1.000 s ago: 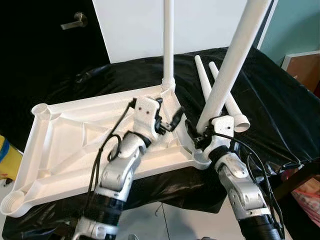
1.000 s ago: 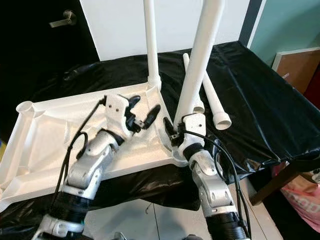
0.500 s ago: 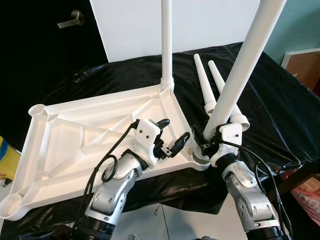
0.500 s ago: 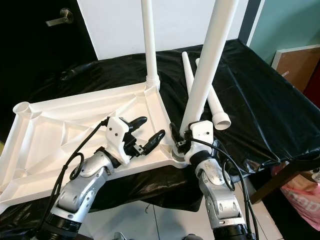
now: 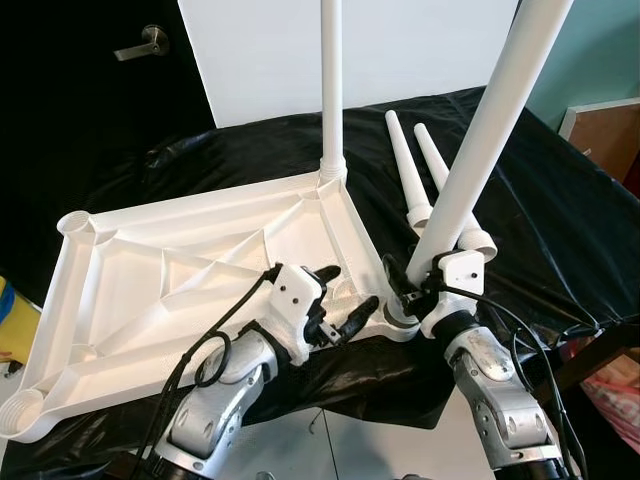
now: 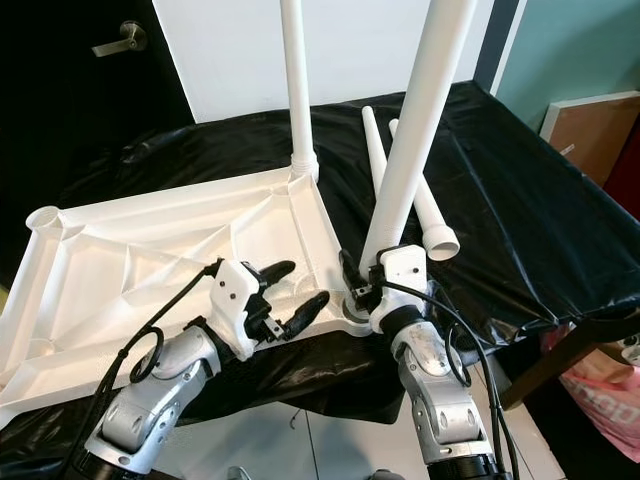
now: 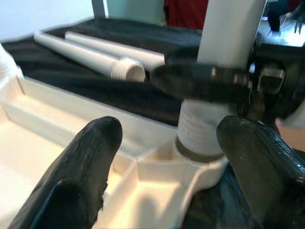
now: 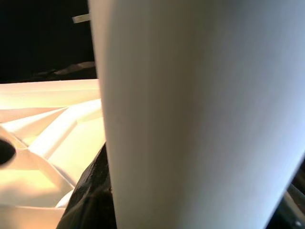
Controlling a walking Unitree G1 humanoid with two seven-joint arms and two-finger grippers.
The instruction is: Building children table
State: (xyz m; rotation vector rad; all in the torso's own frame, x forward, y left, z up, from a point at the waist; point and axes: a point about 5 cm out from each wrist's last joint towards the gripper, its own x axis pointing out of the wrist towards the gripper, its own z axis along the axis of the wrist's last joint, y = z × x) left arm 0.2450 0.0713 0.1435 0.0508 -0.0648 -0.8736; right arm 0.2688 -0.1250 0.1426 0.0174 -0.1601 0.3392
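The white tabletop (image 5: 190, 270) lies upside down on a black cloth (image 5: 560, 210). One leg (image 5: 331, 90) stands upright in its far corner. A second leg (image 5: 480, 140) leans in the near right corner socket, with the right gripper (image 5: 408, 285) closed around its base. The left gripper (image 5: 340, 298) hovers just beside that corner, fingers spread and holding nothing. Two spare legs (image 5: 425, 180) lie on the cloth nearby.
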